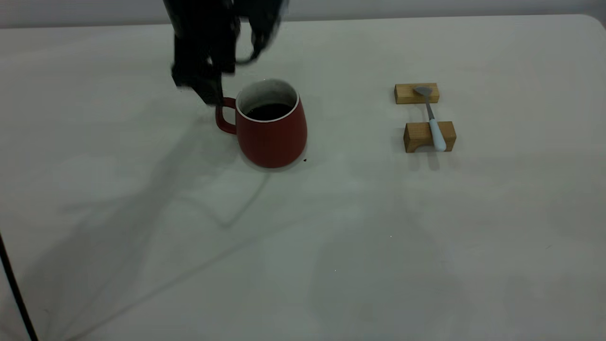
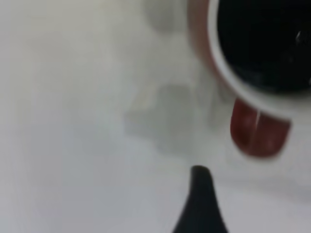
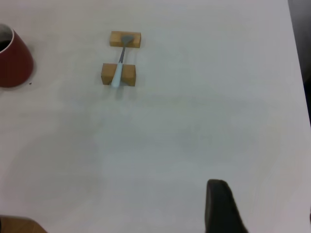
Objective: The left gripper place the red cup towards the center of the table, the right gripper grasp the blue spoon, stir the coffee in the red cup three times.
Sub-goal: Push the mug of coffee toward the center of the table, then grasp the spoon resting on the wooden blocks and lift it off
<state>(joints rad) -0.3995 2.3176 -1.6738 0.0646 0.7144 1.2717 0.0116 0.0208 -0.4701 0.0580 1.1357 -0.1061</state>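
Note:
The red cup (image 1: 272,130) stands upright on the table (image 1: 303,246), left of the middle, its handle (image 1: 225,116) turned to the left. Dark coffee (image 1: 269,111) fills it partway. My left gripper (image 1: 213,97) hangs just above and beside the handle; it is open and holds nothing. In the left wrist view one black finger (image 2: 201,199) shows, apart from the cup's handle (image 2: 257,133). The blue spoon (image 1: 433,121) lies across two wooden blocks to the right. My right gripper (image 3: 265,213) is open over bare table, far from the spoon (image 3: 119,65).
Two tan wooden blocks (image 1: 416,93) (image 1: 419,136) carry the spoon, bowl on the far one. A tiny dark speck (image 1: 304,160) lies by the cup's base. The table's far edge runs just behind the left arm. A thin black cable (image 1: 16,293) crosses the front left corner.

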